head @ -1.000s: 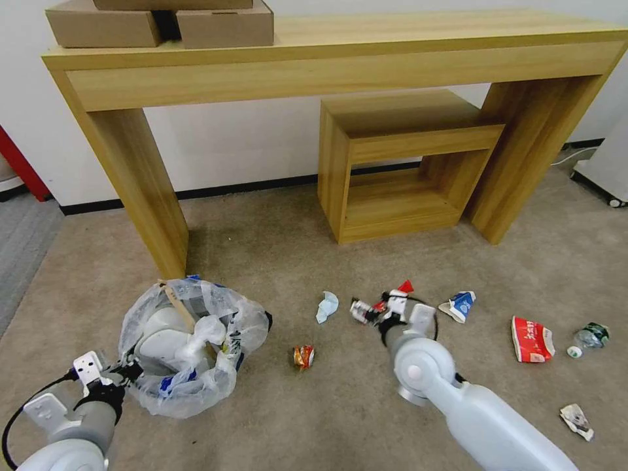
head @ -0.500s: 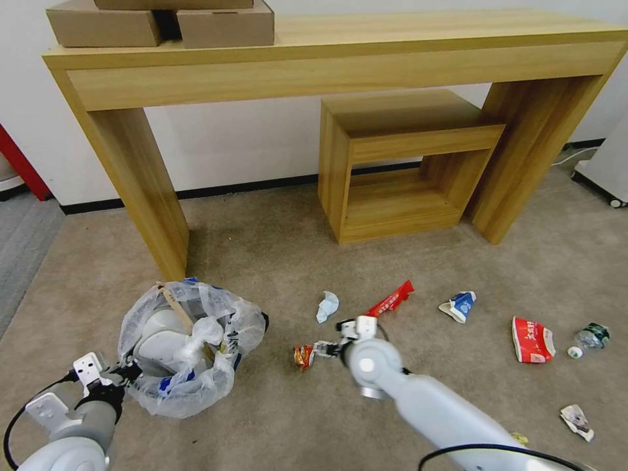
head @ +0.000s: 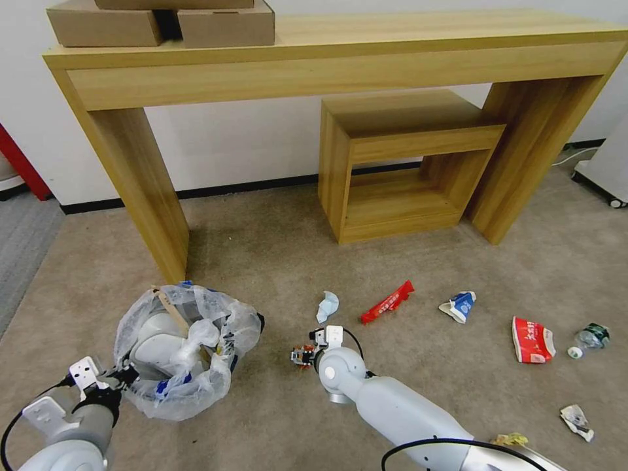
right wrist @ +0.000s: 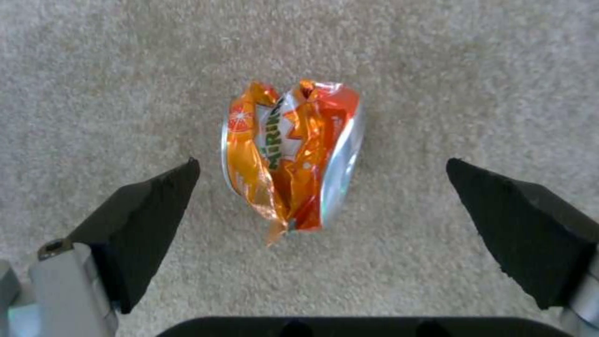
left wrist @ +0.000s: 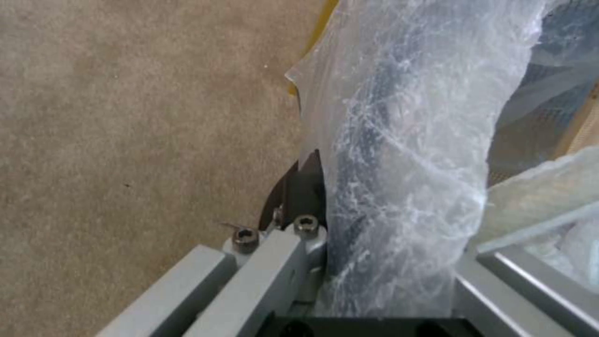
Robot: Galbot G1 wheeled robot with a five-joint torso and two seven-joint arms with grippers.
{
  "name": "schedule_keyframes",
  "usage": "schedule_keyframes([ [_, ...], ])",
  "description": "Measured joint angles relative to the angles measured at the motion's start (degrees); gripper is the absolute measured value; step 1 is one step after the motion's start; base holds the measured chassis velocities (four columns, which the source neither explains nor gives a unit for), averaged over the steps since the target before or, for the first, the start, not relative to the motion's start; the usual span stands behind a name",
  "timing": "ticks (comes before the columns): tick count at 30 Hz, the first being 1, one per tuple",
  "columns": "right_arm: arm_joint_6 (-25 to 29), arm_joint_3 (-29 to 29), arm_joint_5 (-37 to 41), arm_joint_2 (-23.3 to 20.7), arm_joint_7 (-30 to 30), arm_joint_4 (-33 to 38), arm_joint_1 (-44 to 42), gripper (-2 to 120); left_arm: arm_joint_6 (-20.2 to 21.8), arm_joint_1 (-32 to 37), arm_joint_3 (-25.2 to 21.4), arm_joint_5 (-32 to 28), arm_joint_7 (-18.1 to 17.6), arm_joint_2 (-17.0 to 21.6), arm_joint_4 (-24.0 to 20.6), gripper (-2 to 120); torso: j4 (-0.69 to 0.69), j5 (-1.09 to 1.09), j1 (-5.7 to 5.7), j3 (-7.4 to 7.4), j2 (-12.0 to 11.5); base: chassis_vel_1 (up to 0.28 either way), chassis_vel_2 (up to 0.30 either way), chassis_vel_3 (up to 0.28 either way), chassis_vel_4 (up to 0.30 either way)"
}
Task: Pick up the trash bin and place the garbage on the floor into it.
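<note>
Swinging leftward across the carpet from where it hung over the red wrapper (head: 388,302) a second ago, the right claw (head: 302,355) now hovers over a crushed orange soda can (right wrist: 290,152), and the red wrapper lies bare on the floor (head: 275,248) behind it. The left claw (head: 124,375) has barely shifted and stays clamped on the near rim of the trash bin (head: 186,350), pinching the rim and the translucent bag liner (left wrist: 399,164) together; the bin leans slightly and holds white tissue, a wooden stick and what may be a slipper, though the bag clouds that. In the right wrist view the jaws stand wide apart with the orange can lying between them, a little closer to one finger (right wrist: 140,220) than the other. To do this pick well, I would judge the claw should centre on the can, go down until the tips press into the pile, and close across the narrow width so the can is held instead of sliding out. The head view gives the layout: a white tissue (head: 327,305), a blue-white carton (head: 459,305), a red-and-white pack (head: 531,339), a clear bottle (head: 592,335) and more scraps wait to the right, well apart from the bin. The wrist views add what it lacks, namely the exact gap either side of the can and the firm bite on the liner.
</note>
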Motion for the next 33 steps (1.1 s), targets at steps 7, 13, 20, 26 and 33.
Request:
schedule_keyframes([
  [7,1.39,-0.73,-2.81,2.25,-1.54,-3.54,0.14,100,0.0,0.06,0.12,0.02,0.0,-0.08,-0.03,0,0.0,0.01,0.0,0.0,0.0,0.0,0.0,0.0,0.0],
  [13,2.47,-1.42,-4.7,4.01,-2.5,-7.38,0.68,100,-0.01,0.13,0.1,-0.03,0.0,0.02,-0.03,0,0.0,0.0,0.0,0.0,0.0,0.0,0.0,0.0,0.0],
  [20,4.66,-2.76,-7.66,6.48,-4.05,-12.13,1.64,96,-0.23,0.97,0.05,-0.13,0.14,0.01,-0.78,0,0.0,0.01,0.0,0.0,0.0,0.0,0.0,0.0,0.0],
  [26,5.27,-3.24,-8.67,6.81,-4.4,-12.43,1.59,78,-0.35,1.09,-0.04,-0.19,0.2,0.06,-0.91,0,0.0,0.01,0.0,-0.01,0.0,0.0,0.0,0.0,0.0],
  [33,6.09,-3.58,-9.67,6.3,-4.63,-11.98,1.16,48,-0.4,0.74,0.26,-0.19,0.26,-0.06,-0.91,0,0.0,0.01,0.0,0.0,0.0,0.0,0.0,0.0,0.0],
])
